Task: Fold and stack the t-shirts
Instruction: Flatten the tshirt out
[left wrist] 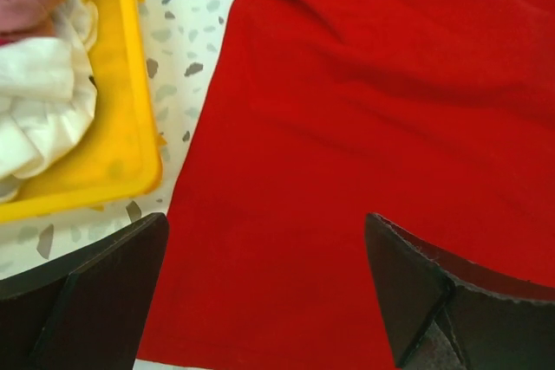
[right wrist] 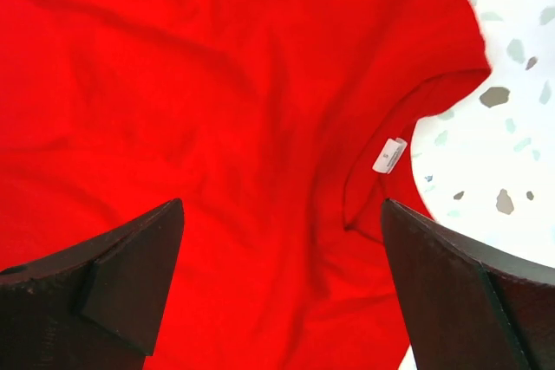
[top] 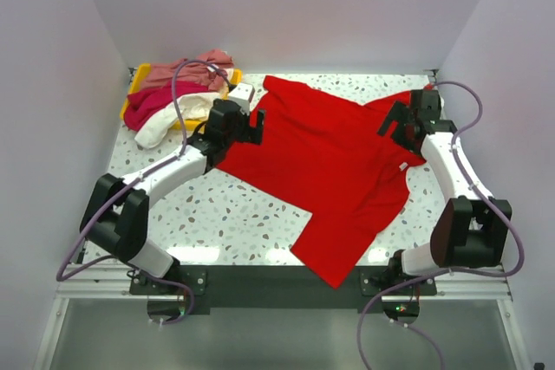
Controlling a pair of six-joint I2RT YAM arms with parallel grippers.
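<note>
Left gripper (left wrist: pixel 267 224) and right gripper (right wrist: pixel 282 207) are held spread and empty over the red shirt (top: pixel 329 158), laid out mid-frame; its first fold is judged pending, so opposite edges must be pinched next.

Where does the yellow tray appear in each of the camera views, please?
Top external: the yellow tray is in the upper left of the picture.
Left wrist: it runs along the left side, close to the red shirt's edge.
Right wrist: not in it.
Shared landmark: the red shirt, spread flat, shows in all three views.
</note>
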